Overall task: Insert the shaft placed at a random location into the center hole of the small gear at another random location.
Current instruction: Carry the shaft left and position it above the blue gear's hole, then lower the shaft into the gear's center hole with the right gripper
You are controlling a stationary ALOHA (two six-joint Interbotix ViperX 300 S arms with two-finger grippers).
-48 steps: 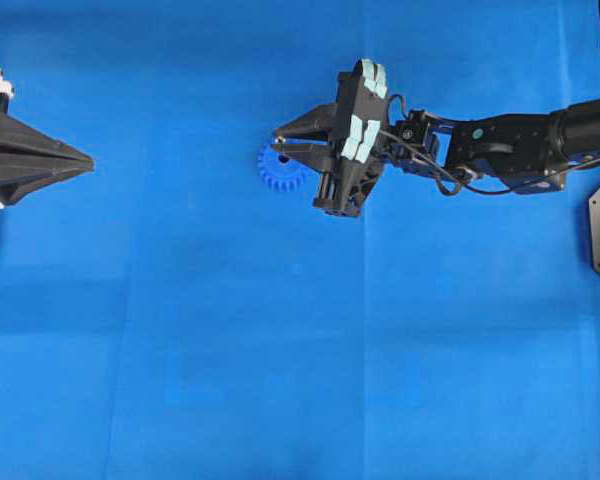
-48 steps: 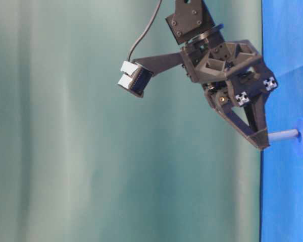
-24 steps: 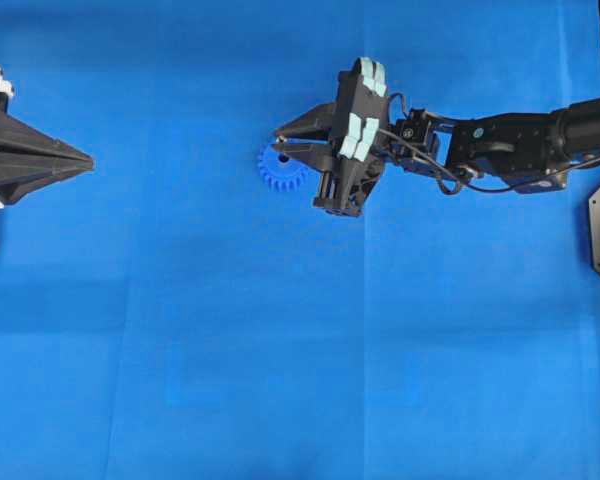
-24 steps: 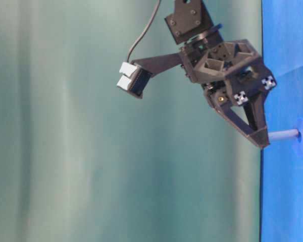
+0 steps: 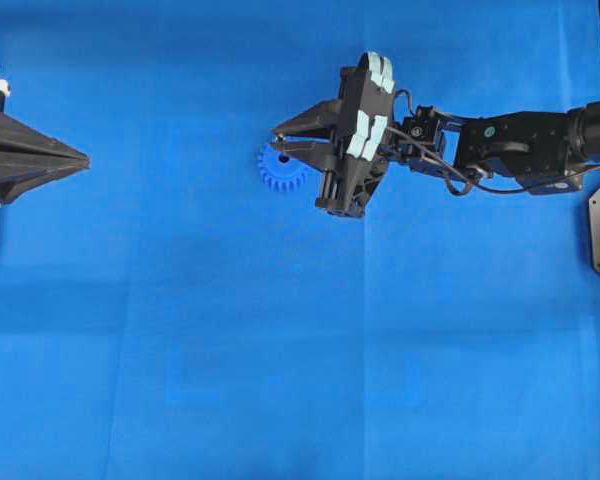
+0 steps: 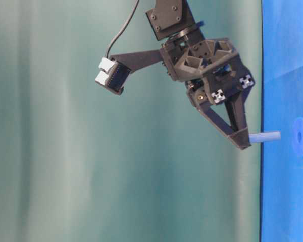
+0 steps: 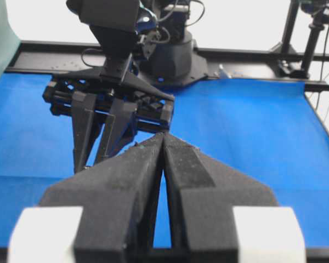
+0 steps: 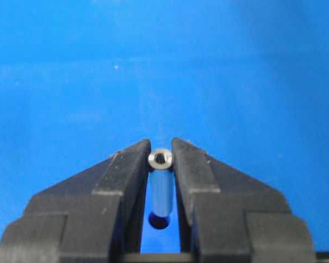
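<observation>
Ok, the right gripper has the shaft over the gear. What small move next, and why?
Probably ease the right gripper straight down, slowly. It is shut on the shaft, whose free end hangs clear of the small gear with a visible gap. In the table-level view the shaft looks in line with the center hole. The overhead view can't confirm that, though the center hole shows just clear of the gripper's fingers.

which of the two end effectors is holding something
The right end effector, beside the small bright blue plastic gear, grips the thin silvery metal shaft between its fingers. The left end effector is shut on nothing.
</observation>
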